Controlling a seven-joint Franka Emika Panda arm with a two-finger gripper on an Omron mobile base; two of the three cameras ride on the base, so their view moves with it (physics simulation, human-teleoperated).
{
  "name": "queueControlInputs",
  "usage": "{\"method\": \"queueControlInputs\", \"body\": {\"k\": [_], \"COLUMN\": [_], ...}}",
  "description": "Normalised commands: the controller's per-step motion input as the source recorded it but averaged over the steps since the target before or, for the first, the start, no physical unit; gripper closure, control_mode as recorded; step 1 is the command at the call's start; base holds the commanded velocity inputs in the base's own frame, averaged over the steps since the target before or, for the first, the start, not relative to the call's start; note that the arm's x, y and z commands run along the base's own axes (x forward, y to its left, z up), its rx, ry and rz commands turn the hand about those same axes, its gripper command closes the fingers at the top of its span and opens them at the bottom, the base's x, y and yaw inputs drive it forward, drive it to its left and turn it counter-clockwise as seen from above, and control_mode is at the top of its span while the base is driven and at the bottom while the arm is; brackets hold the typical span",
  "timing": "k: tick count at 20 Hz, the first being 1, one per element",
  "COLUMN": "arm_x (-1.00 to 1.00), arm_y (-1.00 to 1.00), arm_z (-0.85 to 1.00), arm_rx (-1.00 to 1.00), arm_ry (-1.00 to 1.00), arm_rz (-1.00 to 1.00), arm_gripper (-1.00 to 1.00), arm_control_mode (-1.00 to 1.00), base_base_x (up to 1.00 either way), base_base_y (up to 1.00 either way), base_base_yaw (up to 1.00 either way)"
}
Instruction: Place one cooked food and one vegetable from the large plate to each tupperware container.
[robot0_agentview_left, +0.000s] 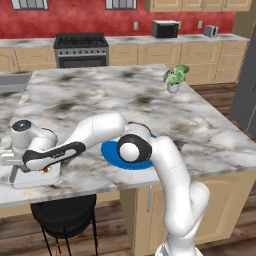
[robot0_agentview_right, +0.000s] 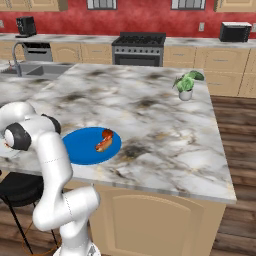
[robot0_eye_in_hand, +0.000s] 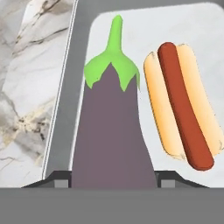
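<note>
**Now over the light grey tray, eggplant in the pincer**

Now I see the arm rising from the base, folding at the elbow above the large plate (robot0_agentview_left: 112, 156) and reaching far out to its left, with the hand low over the light grey tupperware container (robot0_agentview_left: 36, 178) at the near edge of the counter (robot0_agentview_left: 100, 95).

Room is tight there: that tray sits right by the counter's front edge, with a black stool (robot0_agentview_left: 62, 212) below it. Behind and to the right the marble lies open as far as a small potted plant (robot0_agentview_left: 174, 77) near the far right edge.

From the hand view, the pincer (robot0_eye_in_hand: 113, 177) is clamped on a purple eggplant (robot0_eye_in_hand: 111, 131), its green stem pointing away from the hand, above the tray floor. A hot dog (robot0_eye_in_hand: 183, 118) lies in the same tray just beside it; I cannot tell if they touch.

On the blue plate, another hot dog (robot0_agentview_right: 103, 141) rests with something small and red at its far end.
</note>
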Motion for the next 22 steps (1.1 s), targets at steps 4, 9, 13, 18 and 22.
{"method": "queueControlInputs", "body": {"k": [4,9,13,18,22], "arm_x": [0.0,0.23,0.47,0.34,0.07], "arm_y": [-0.03,-0.02,0.0,0.26,0.3], "arm_z": [-0.45,-0.18,-0.16,-0.51,-0.3], "arm_rx": [0.0,0.0,0.0,0.0,0.0], "arm_ry": [0.0,0.0,0.0,0.09,0.11], "arm_rz": [0.06,0.02,0.0,0.01,0.0], "arm_gripper": [1.0,1.0,1.0,-1.0,-1.0], "arm_control_mode": [-1.0,-1.0,-1.0,-1.0,-1.0], "base_base_x": [0.0,0.0,0.0,0.0,0.0], "base_base_y": [0.0,0.0,0.0,0.0,0.0], "base_base_yaw": [0.0,0.0,0.0,0.0,0.0]}}
